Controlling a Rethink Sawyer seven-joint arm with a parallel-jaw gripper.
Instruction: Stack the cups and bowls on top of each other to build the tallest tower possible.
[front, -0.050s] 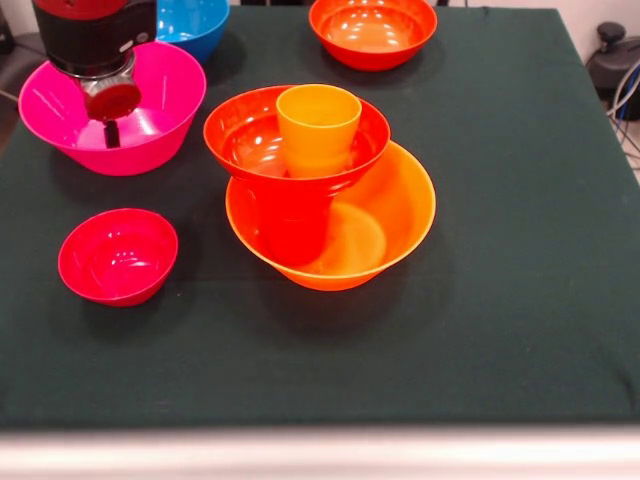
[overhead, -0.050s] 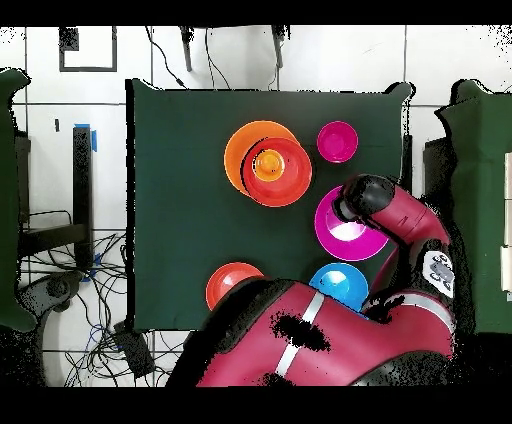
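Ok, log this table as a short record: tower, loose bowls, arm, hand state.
tower: wide orange bowl at the base, a red-orange cup upright in it, a red-orange bowl on that, an orange cup upright in the top bowl
loose bowls: pink bowl, blue bowl, small crimson bowl, second red-orange bowl, all upright and apart from the tower
arm: hand hangs over the pink bowl
hand state: cannot tell open or shut; nothing seen in it
table: dark green cloth
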